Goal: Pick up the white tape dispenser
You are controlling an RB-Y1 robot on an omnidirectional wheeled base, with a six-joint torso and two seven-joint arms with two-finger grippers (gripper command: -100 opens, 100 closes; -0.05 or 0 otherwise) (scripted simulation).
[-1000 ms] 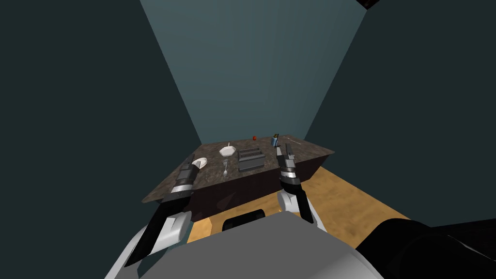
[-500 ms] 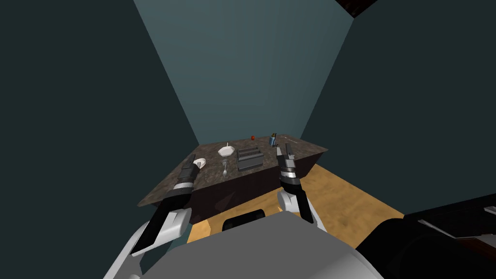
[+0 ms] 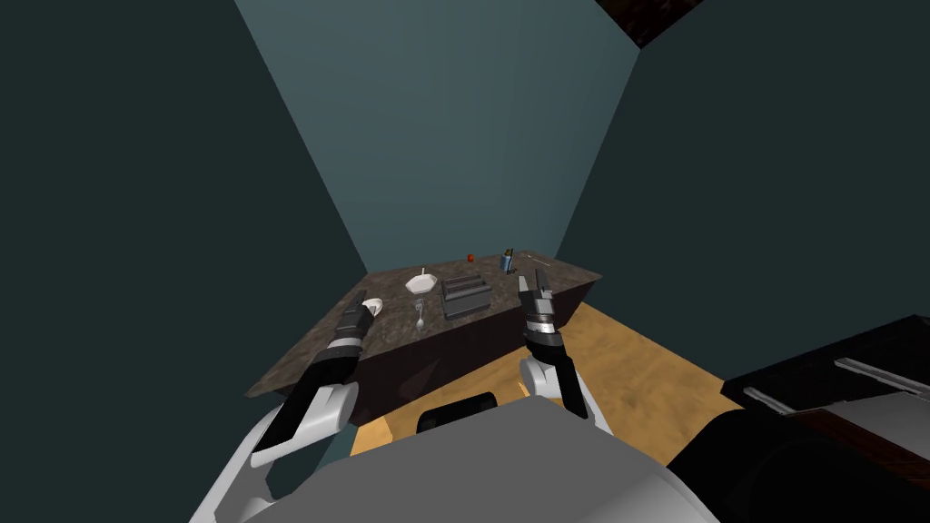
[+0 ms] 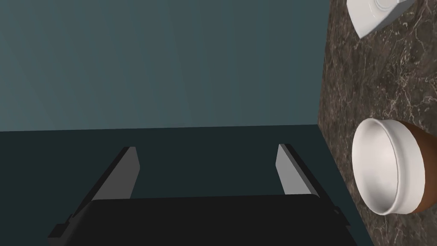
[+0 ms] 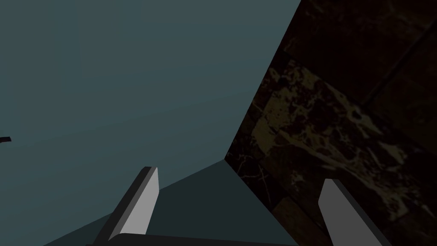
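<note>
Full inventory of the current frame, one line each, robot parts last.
table: one, dark marbled, ahead by the wall
bowl: one, white inside, brown outside, table's left end
tape dispenser: one, white, beyond the bowl
rack: one, dark grey, mid-table
cup: one, blue, far right corner
red thing: one, small, far edge
floor: tan wood, right of table
left hand: open, beside the bowl
right hand: open, by table's right end

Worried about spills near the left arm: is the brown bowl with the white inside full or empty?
Empty: the bowl shows a bare, smooth white inside with nothing in it.
</note>
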